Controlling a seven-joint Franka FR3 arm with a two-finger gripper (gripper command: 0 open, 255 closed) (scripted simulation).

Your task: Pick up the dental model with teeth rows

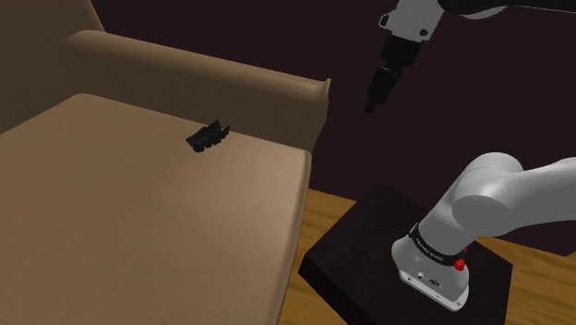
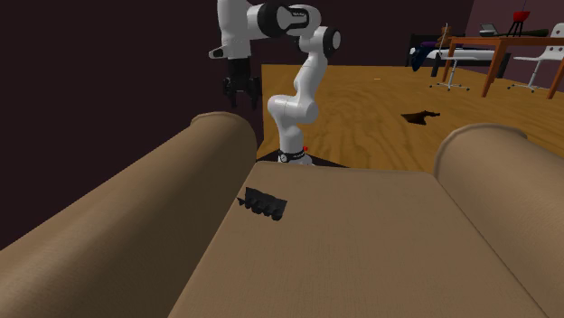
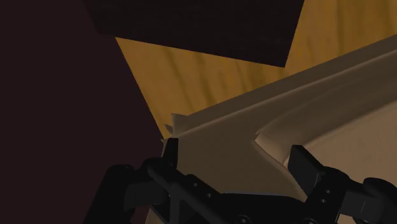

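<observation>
Down and well apart from the tool [image 1: 376,97], on the tan sofa [image 1: 138,222] seat: the dental model [image 1: 209,138] (drawn all black, ridged along its top), lying just beside the sofa's long padded roll [image 1: 212,78]. Up in the air past that roll's end, fingers [image 3: 304,162] spread wide, pinching nothing.

**Lighting.** Dim, soft illumination in all three views. The tan sofa [image 1: 138,212] is gently shaded, its seat paler than the fold beneath the backrest (shoulder view, upper left). The wood floor [image 2: 380,99] is a mid-toned orange-brown, at the second exterior view's upper right. The white arm [image 1: 498,198] grades from light to grey. The wall [image 1: 277,37] is near black, and the dental model [image 1: 209,138] shows as a flat dark silhouette.
</observation>
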